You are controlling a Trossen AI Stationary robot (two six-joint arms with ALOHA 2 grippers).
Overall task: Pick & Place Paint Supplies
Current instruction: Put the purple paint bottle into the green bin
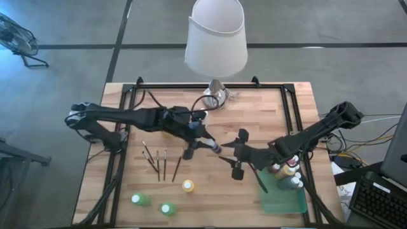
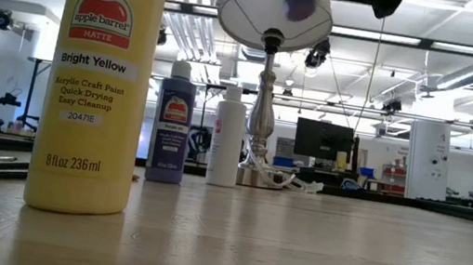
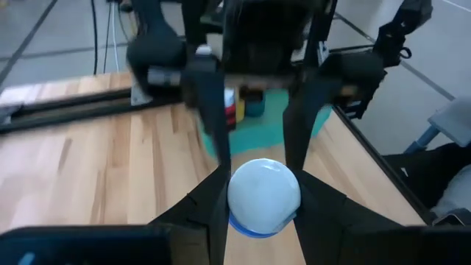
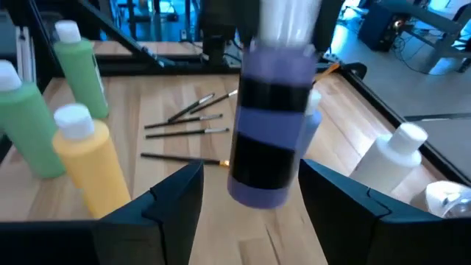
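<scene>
Mid-frame handover: left gripper (image 1: 202,144) jaws clamped on the purple bottle (image 1: 217,147), long axis pointing toward right gripper (image 1: 236,152), jaws apart, flanking it.

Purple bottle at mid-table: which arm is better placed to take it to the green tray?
Probably the right. The left claw holds the purple bottle out between the open fingers of the right claw, and the green tray lies on the right arm's side.

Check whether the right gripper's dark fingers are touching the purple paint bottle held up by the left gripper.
Apart. The right wrist view shows the right gripper open, with wood visible either side of the purple paint bottle, which the left gripper clamps by its cap.
</scene>
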